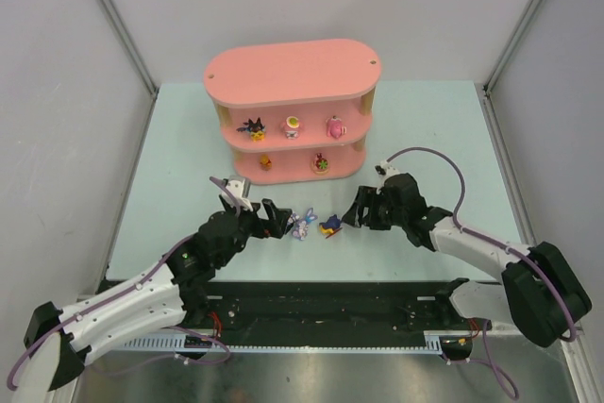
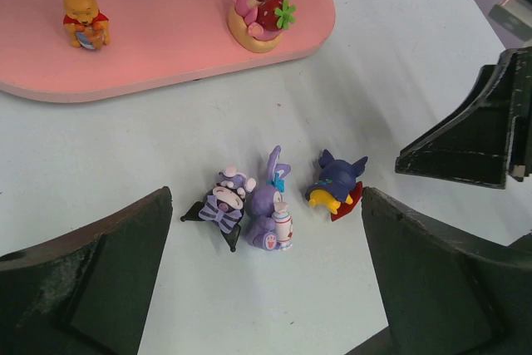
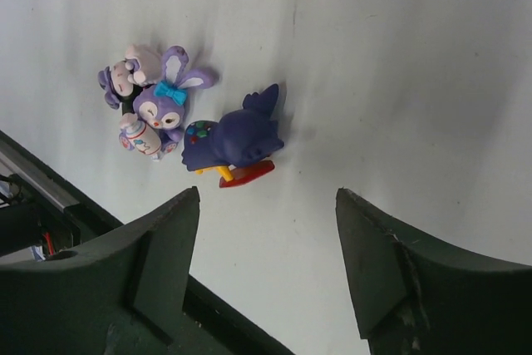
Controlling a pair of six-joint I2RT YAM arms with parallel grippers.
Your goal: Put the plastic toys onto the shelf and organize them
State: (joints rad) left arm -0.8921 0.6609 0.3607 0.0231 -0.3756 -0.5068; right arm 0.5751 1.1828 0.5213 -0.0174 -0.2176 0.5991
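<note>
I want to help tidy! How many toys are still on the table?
3, in front of the shelf: a lilac toy, a purple rabbit touching it, a dark blue toy beside them. None seems hidden.

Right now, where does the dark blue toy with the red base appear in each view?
Top external: blue toy near the centre, in front of the shelf.
Left wrist: blue toy just right of centre.
Right wrist: blue toy near the centre, above the fingers.
Shared landmark: the purple rabbit, just left of it in all three.
</note>
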